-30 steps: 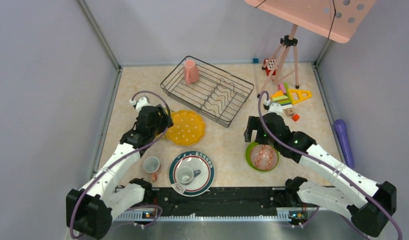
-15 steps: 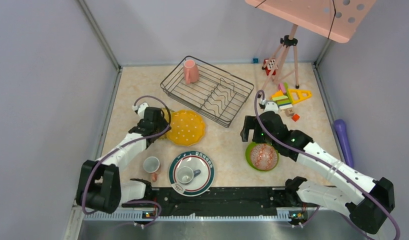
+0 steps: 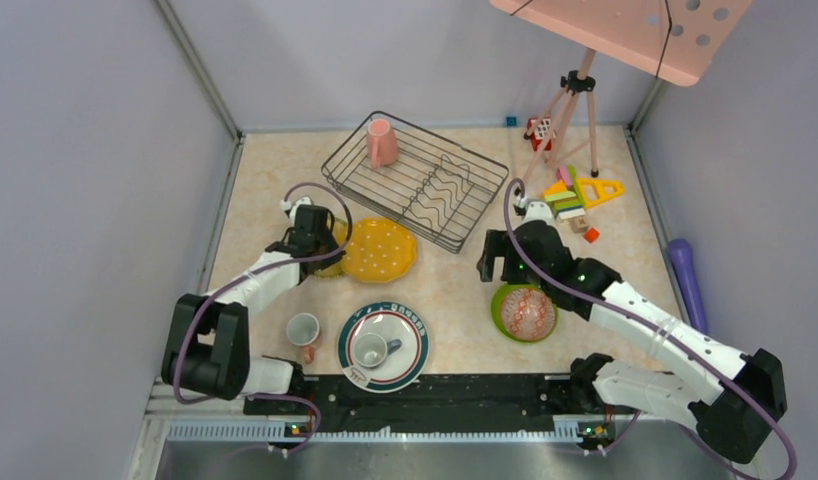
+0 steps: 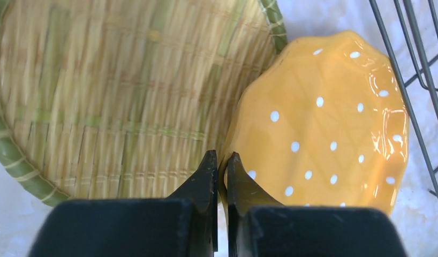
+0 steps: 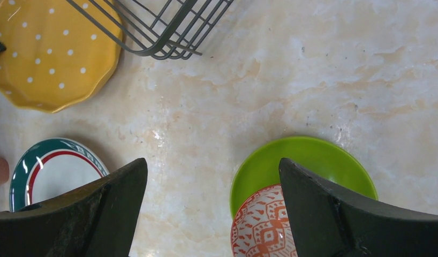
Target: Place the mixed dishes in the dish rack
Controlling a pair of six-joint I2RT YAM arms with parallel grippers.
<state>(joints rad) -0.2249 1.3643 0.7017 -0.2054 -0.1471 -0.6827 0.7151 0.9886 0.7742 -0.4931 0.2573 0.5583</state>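
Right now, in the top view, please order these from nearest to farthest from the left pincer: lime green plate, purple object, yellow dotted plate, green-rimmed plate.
1. Yellow dotted plate, its rim gripped by the left pincer.
2. Green-rimmed plate, toward the arm bases, centre.
3. Lime green plate, right of centre.
4. Purple object, by the right wall.

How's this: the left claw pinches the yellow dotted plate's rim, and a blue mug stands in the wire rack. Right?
The mug in the dish rack is pink, not blue; see the top view. The left gripper does pinch the rim of the yellow dotted plate.
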